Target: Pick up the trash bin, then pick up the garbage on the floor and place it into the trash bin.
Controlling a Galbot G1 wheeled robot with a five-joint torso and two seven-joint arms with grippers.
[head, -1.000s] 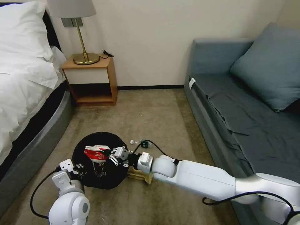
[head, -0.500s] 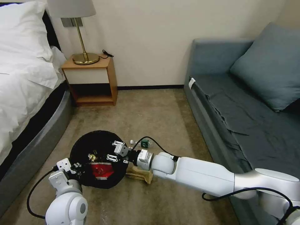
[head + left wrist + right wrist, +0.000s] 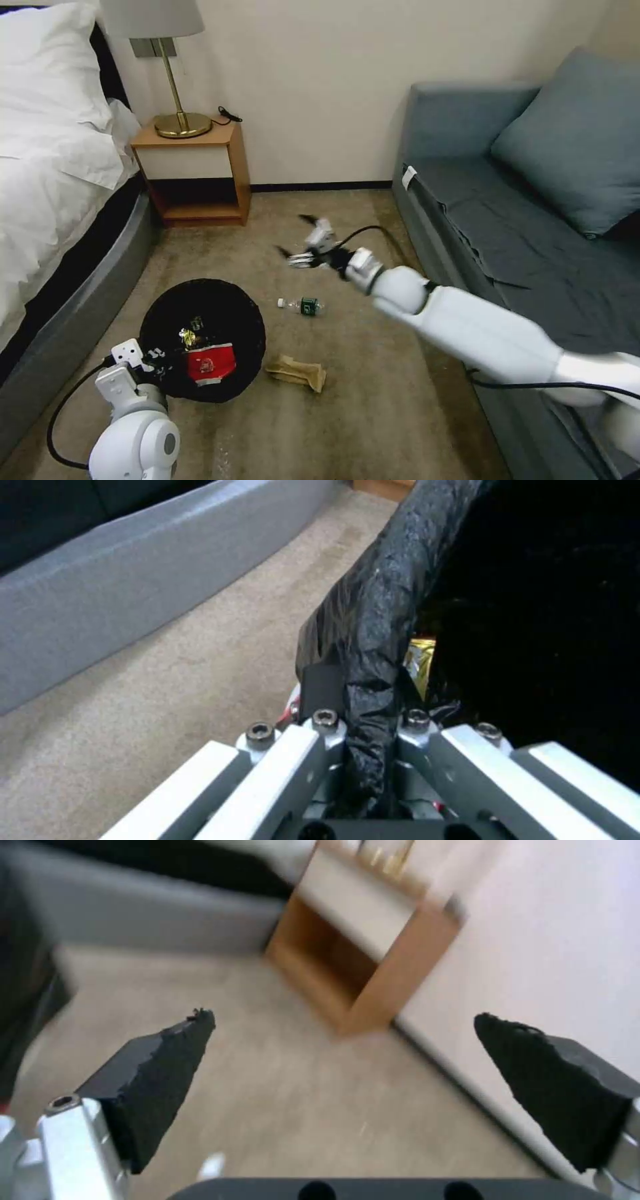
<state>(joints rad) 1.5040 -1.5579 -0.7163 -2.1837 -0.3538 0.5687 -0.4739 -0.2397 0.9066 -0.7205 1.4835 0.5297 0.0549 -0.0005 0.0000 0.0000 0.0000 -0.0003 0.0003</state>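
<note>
- The bottle (image 3: 301,306) lying on the carpet (image 3: 320,413) has a green label, but its writing is too small to read; the red-and-white carton (image 3: 209,364) shows a pale mark that cannot be read either.
- The left gripper (image 3: 155,355) is pinched on the left rim of the trash bin (image 3: 167,313); in the left wrist view the crinkly black bag of the trash bin (image 3: 380,605) runs down between the pressed fingers (image 3: 323,690) of the left gripper (image 3: 363,705).
- The right gripper (image 3: 297,237) hangs above the carpet between the nightstand and the sofa, spread wide and holding nothing; in the right wrist view the right gripper (image 3: 343,1017) has its two black pads (image 3: 163,1060) well apart with bare floor between them.
- Inside the bin lie the carton and a yellow-brown wrapper (image 3: 190,335), touching each other.
- The bottle lies just beside the bin, toward the sofa (image 3: 533,267).
- A crumpled brown paper bag (image 3: 298,373) lies on the carpet close to the bin's right side.
- A nightstand (image 3: 193,170) with a brass lamp (image 3: 175,80) stands by the wall next to the bed (image 3: 53,187).
</note>
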